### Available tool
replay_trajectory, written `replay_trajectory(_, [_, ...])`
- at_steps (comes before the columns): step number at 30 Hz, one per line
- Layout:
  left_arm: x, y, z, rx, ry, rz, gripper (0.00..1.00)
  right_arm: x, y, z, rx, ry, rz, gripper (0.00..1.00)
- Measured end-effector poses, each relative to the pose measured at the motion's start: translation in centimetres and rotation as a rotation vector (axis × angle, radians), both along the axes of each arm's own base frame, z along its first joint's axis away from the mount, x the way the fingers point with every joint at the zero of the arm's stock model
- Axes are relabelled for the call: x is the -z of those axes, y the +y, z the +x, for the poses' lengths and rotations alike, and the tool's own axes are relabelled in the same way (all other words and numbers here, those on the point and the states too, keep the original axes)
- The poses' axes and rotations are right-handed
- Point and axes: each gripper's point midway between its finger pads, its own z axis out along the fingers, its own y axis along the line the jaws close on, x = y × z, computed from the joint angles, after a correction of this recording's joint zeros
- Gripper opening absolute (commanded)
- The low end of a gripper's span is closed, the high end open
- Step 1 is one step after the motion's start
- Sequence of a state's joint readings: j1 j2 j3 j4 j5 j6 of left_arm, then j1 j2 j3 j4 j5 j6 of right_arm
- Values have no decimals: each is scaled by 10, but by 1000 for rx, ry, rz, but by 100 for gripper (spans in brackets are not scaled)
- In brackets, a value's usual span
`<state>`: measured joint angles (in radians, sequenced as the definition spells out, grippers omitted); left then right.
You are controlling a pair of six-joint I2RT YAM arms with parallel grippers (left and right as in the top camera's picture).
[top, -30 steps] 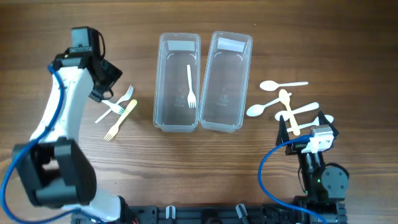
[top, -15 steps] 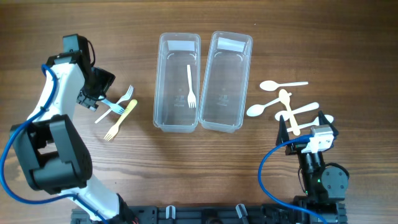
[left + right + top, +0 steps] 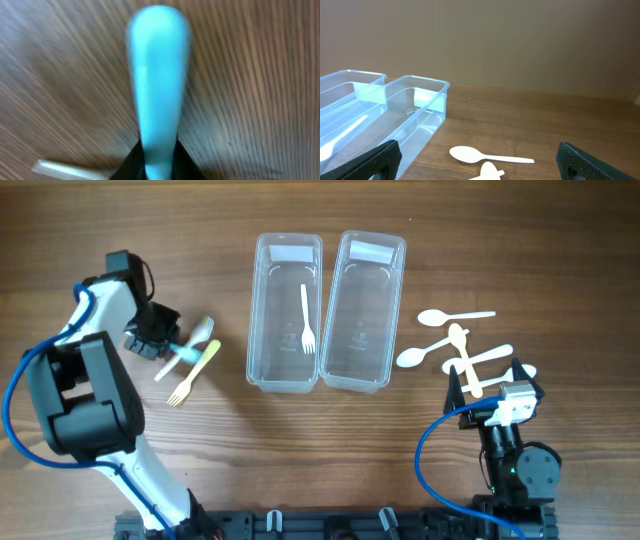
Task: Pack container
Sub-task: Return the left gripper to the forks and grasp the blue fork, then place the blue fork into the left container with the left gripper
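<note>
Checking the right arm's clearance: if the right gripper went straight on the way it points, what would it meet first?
Probably nothing on the table: the gripper points almost level and would pass above the spoons.

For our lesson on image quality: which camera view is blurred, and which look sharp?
Left wrist view: heavily blurred, blue fork and wooden table smeared. Overhead view: mostly sharp, white fork in the container crisp. Right wrist view: sharp, white spoon cleanly outlined.
</note>
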<state>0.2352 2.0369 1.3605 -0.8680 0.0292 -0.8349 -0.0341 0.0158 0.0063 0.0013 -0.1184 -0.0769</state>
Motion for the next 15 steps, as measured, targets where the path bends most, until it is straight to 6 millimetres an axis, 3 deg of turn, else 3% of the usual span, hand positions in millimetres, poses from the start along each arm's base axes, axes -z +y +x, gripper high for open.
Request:
replay_trajectory(7, [-2, 12, -2, 25, -12, -36, 4, 0, 0, 0, 0, 0, 0, 100])
replay_trajectory(10, [-22, 18, 11, 88, -56, -60, 4, 0, 0, 0, 0, 0, 0, 100])
replay_trajectory(12, [-55, 23, 36, 157, -153, -52, 4, 0, 0, 0, 0, 0, 0, 100])
replay_trajectory(15, [-127, 14, 73, 315, -372, -19, 4, 0, 0, 0, 0, 0, 0, 99])
